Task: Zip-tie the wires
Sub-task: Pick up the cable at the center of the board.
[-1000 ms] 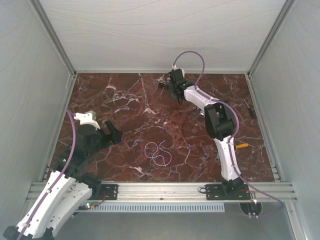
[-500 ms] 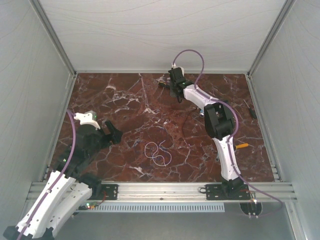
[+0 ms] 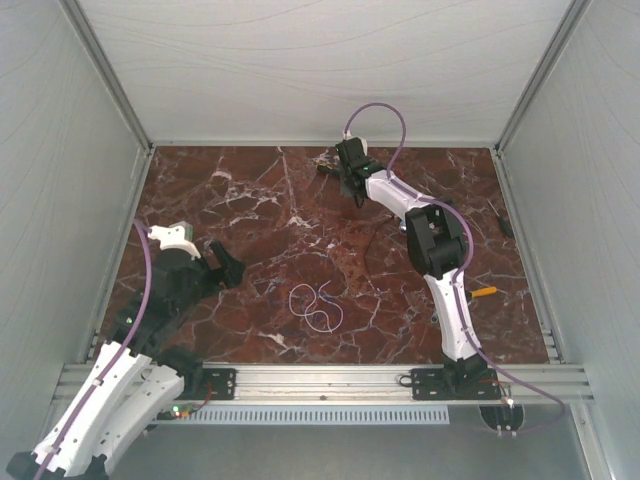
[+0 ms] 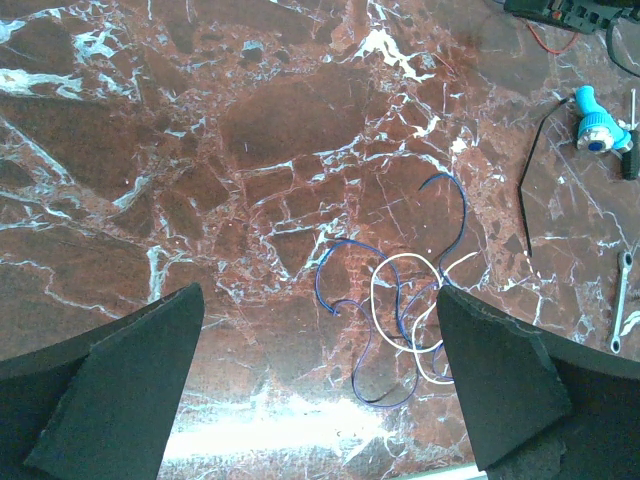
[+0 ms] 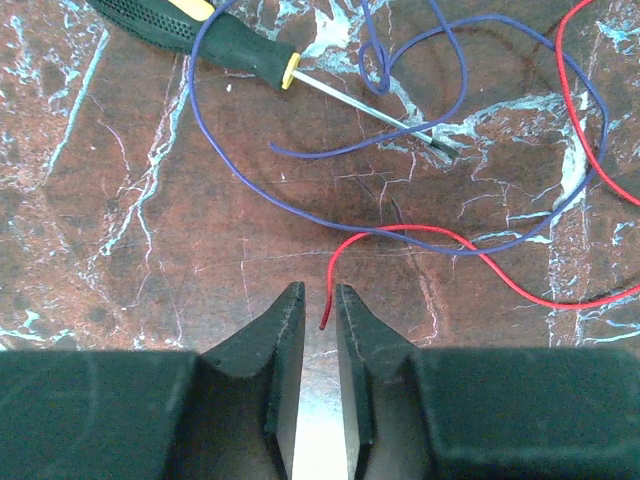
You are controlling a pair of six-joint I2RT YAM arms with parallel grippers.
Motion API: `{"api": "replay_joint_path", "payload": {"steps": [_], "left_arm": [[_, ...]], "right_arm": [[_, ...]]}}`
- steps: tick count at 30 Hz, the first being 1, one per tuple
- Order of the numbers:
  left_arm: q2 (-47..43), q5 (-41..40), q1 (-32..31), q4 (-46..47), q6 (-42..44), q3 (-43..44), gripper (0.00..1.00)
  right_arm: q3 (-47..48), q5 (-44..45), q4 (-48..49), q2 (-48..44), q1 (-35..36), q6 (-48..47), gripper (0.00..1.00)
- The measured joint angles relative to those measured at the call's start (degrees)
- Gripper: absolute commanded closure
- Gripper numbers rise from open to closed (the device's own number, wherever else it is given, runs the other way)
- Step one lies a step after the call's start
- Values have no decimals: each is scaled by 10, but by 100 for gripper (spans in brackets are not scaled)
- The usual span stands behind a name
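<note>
A small tangle of thin purple and whitish wires point(image 3: 315, 303) lies on the marble table point(image 3: 250, 200), in the near middle. In the left wrist view this tangle point(image 4: 400, 305) lies ahead of my left gripper point(image 4: 318, 292), nearer its right finger. That gripper point(image 3: 226, 268) is wide open, empty, and left of the tangle. My right gripper point(image 3: 343, 172) is at the far back of the table. In its wrist view the jaws stand a narrow gap apart point(image 5: 318, 292) with the loose end of a red wire point(image 5: 325, 300) between them, not pinched. A purple wire point(image 5: 330, 215) loops beyond.
A green-black screwdriver point(image 5: 230, 50) with a yellow collar lies among the far wires. A blue-handled tool point(image 4: 594, 122), a thin black strip point(image 4: 528, 200) and a small wrench point(image 4: 622, 295) lie right of the tangle. An orange item point(image 3: 485, 292) lies by the right arm.
My right gripper has shifted slightly left at the back of the table. The left arm and the wire tangle have not moved.
</note>
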Motion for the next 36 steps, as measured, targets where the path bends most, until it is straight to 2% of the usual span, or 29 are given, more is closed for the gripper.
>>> {"api": "replay_joint_path", "payload": {"steps": [4, 18, 28, 36], "left_arm": [[0, 0, 0, 0, 0, 0, 0], [0, 0, 0, 0, 0, -2, 0], [0, 0, 0, 0, 0, -2, 0], [0, 0, 0, 0, 0, -2, 0]], "right_arm": [[4, 1, -4, 8, 0, 0, 100], [42, 21, -38, -12, 0, -24, 100], [39, -14, -49, -162, 0, -25, 100], [41, -100, -24, -267, 0, -23, 100]]}}
